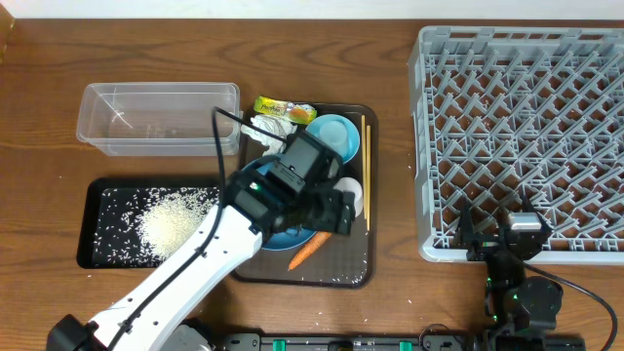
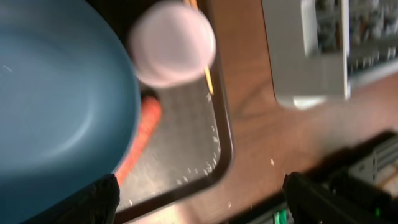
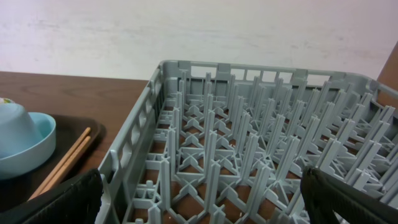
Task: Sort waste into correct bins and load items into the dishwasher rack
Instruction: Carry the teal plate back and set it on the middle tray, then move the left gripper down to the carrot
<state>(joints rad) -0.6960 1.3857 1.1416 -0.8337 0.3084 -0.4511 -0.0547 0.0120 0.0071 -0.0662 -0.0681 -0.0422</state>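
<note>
The dark-blue bowl (image 1: 278, 237) sits on the left of the brown serving tray (image 1: 359, 273), mostly under my left arm; it fills the left of the left wrist view (image 2: 56, 93). The orange carrot (image 1: 310, 251) (image 2: 142, 130) lies beside it. The whitish-pink cup (image 1: 349, 193) (image 2: 173, 43), light-blue cup (image 1: 334, 136) (image 3: 22, 143), chopsticks (image 1: 366, 171) (image 3: 62, 165), tissue (image 1: 269, 130) and snack wrapper (image 1: 281, 107) are on the tray. Rice (image 1: 171, 222) lies in the black tray (image 1: 93, 255). My left gripper (image 1: 327, 210) (image 2: 199, 202) is open and empty above the carrot. My right gripper (image 1: 497, 239) (image 3: 202, 199) is open at the dishwasher rack's (image 1: 526, 136) (image 3: 249, 143) front edge.
The clear plastic tub (image 1: 156, 117) stands behind the black tray and holds nothing I can see. A few rice grains are scattered on the serving tray's front (image 2: 199, 168) and on the table. The rack's corner (image 2: 308, 56) is close to the tray's right side.
</note>
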